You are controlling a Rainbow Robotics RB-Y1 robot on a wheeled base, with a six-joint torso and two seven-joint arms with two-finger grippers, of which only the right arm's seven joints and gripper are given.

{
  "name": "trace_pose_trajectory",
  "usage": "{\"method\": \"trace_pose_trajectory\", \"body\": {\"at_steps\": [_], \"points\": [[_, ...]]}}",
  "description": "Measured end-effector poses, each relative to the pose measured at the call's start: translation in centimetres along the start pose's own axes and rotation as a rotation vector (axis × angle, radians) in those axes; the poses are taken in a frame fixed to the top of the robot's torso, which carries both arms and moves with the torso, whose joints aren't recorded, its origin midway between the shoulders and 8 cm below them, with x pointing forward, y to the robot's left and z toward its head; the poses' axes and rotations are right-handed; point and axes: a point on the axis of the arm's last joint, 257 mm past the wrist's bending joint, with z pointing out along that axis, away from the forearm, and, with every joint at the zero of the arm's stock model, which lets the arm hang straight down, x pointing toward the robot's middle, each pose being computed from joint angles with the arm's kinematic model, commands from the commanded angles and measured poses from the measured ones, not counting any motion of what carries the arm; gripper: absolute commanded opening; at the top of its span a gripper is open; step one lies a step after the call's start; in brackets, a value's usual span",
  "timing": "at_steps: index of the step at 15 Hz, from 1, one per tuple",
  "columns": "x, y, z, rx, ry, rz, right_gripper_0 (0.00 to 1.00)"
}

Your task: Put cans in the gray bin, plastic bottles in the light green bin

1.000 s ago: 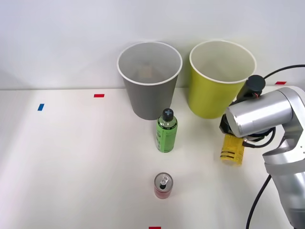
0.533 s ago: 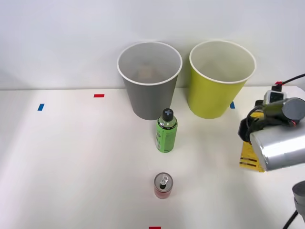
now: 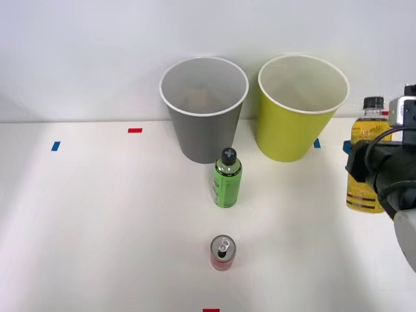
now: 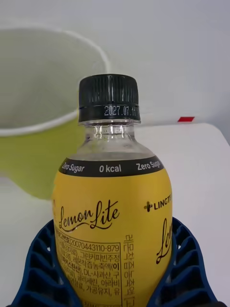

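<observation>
Yellow bottle [image 4: 112, 211] upright (black cap), clamped in right pincer [image 4: 115, 280] beside light green bin [image 3: 300, 110].

1. The yellow bottle [image 4: 112, 230] carries the script name "Lemon Lite" in black on its yellow label.
2. A black band above it reads "Zero Sugar", "0 kcal", "Zero Sugar".
3. Its black cap [image 4: 109, 97] bears the date "2027.07.1", the last digit unclear.
4. Beside the name stands "LINGTE", cut off.
5. Below runs "20070443110-879" among Korean print.
</observation>
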Motion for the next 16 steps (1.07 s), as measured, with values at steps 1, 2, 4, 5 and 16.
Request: {"method": "trace_pose_trajectory", "body": {"at_steps": [1, 2, 4, 5, 16], "points": [[-1.5, 0.5, -0.3, -0.03, -0.054, -0.01, 0.0], [-3.0, 0.9, -0.6, -0.058, -0.106, -0.014, 0.0], [-5.9, 2.3, -1.2, -0.134, -0.205, 0.014, 0.0], [-7.4, 3.1, -1.3, -0.175, -0.25, 0.039, 0.0], [-22.0, 8.5, 4.9, -0.359, -0.514, 0.223, 0.0]]}}
